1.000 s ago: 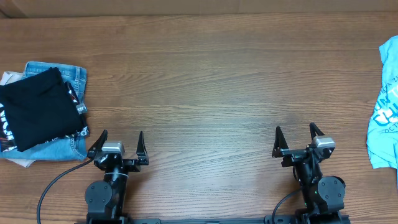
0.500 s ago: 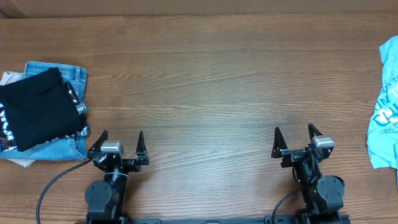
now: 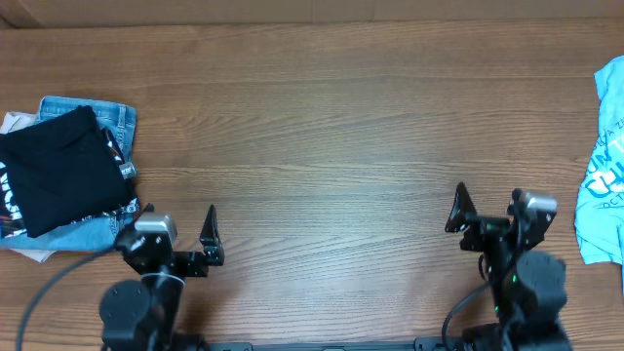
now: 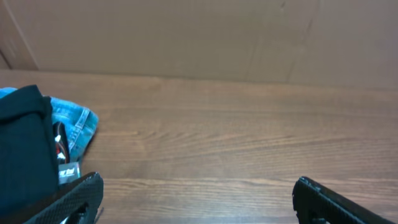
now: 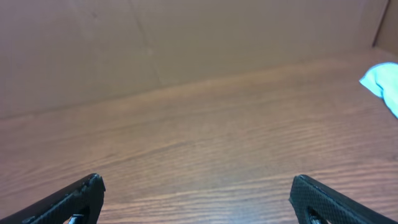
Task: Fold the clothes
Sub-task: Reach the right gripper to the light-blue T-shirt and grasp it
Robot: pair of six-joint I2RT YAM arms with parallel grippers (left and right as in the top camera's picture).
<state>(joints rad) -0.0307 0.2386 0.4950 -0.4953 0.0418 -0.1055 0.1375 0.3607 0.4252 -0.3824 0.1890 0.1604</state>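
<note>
Overhead, the light blue T-shirt lies rumpled at the right edge of the desk, with part of it running out of the picture, so how much of it hangs over that edge cannot be told. Both grippers sit at the near edge. The right gripper has its fingers spread wide with nothing between them, and it is apart from the shirt. The left gripper is just as wide and just as empty. It stands near the black garment, which rests on folded denim jeans at the left edge.

The main risk, as I judge it, is the reach to the right. A shirt this close to the edge could be nudged off the desk if a finger lands on its inner side and pushes outward instead of pinching. Because the cloth is bunched, a pinch may catch several layers at once, and the shirt would then drag in twisted instead of spreading flat. In the right wrist view only a small corner of blue cloth shows at the far right, so the aim must swing well over.

A second risk lies on the left. A careless sweep there could snag the black garment or disturb the pile, which is not the piece to fold.
</note>
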